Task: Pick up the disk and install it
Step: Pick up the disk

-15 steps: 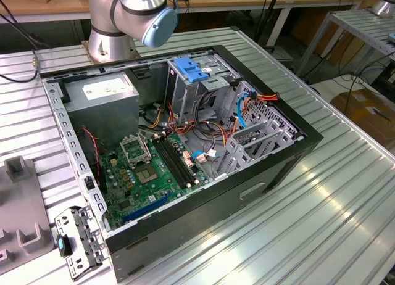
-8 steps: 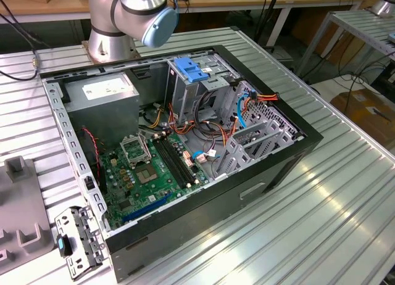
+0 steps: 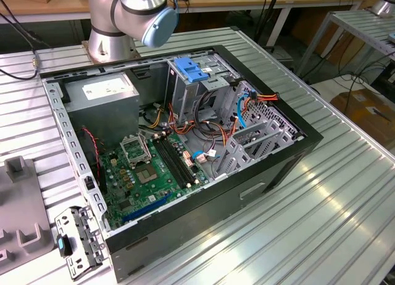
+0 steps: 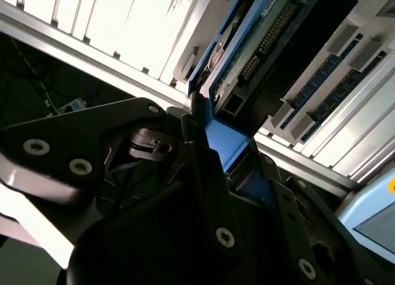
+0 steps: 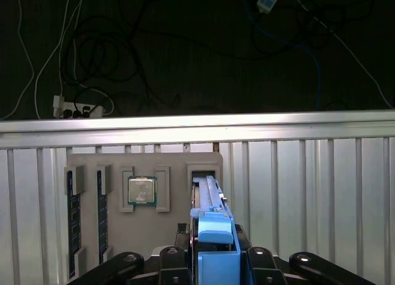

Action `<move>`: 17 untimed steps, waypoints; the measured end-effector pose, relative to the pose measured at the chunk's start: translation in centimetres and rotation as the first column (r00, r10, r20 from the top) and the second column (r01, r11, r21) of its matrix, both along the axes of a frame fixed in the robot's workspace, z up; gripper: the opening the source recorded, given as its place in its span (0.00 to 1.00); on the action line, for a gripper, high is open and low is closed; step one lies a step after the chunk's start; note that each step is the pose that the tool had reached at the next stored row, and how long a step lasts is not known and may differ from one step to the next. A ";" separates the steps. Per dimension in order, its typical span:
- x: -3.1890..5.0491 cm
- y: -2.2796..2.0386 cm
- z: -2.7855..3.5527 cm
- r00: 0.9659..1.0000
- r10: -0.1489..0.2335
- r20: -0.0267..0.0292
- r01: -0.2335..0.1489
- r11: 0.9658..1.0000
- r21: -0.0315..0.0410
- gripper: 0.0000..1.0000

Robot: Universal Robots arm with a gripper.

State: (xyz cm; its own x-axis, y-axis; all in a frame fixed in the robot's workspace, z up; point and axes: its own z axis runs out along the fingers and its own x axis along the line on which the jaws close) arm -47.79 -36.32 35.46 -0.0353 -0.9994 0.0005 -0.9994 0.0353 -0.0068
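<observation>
In the grey holder [image 5: 179, 168], the claw [image 5: 215, 245] clamps the upright disk [image 5: 207, 192] by its bracket [image 5: 217, 263]; a tilted lift could jam it.

In the exterior view you have the open computer case [image 3: 265, 174] mid-worktop [image 3: 321, 223], with the arm's base [image 3: 108, 41] at its eleven o'clock and a loose bracket plate [image 3: 77, 242] at its seven. In the first wrist view the disk [image 5: 207, 192] stands in the holder's [image 5: 176, 165] slot beside the processor chip [image 5: 141, 190], with the end effector [image 5: 216, 257] clasping it on both sides.
</observation>
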 end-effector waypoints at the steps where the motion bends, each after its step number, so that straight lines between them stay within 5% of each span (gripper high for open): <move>1: 0.00 0.00 0.04 1.000 0.000 0.000 0.000 1.000 0.000 0.37; 17: 0.00 0.00 0.81 1.000 0.000 0.000 0.000 1.000 0.000 0.37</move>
